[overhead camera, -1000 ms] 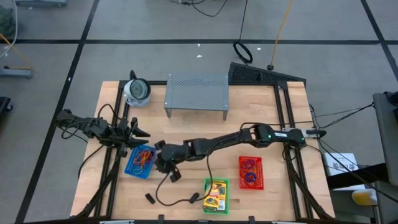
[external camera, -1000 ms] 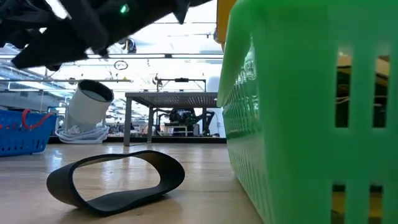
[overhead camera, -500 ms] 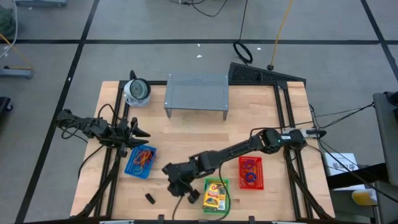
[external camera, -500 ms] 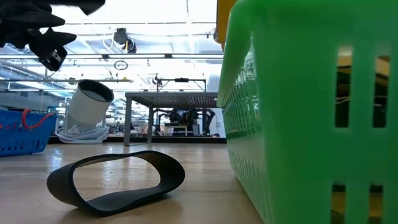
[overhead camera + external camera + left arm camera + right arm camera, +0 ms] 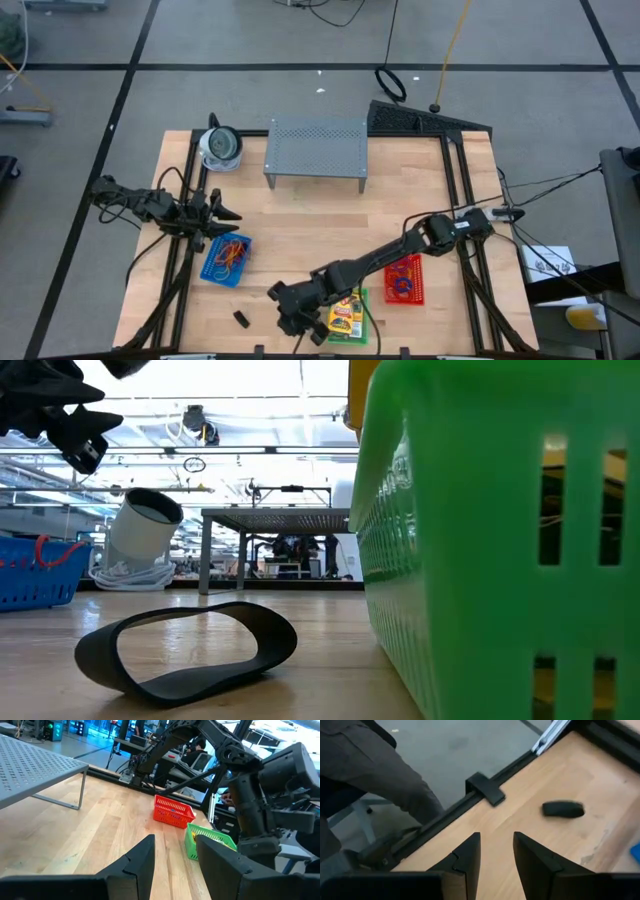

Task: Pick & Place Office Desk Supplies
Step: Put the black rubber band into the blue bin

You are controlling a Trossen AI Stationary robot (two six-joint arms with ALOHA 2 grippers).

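The right gripper [image 5: 293, 318] hung low over the front edge of the wooden surface [image 5: 300, 215], just beside the green basket [image 5: 346, 313] and a short way from the black band [image 5: 241, 318] lying flat on the wood. Its two fingers [image 5: 470, 855] stood a narrow gap apart with nothing between them — the band [image 5: 563, 809] lay beyond them, untouched.

The left gripper [image 5: 226, 214] waited at the left side of the surface, just above the blue basket [image 5: 226, 259]; its jaws were parted and empty too.

The crayon boxes [image 5: 344, 315] lay in the green basket, yellow-orange against its walls. The blue basket held a tangle of orange and red rubber bands [image 5: 232, 254], and the red basket [image 5: 403, 277] — right of the green one — held more loops [image 5: 402, 275], though their colours were hard to tell. At table height the black band [image 5: 187, 649] sat as an open loop to the left of the green basket.
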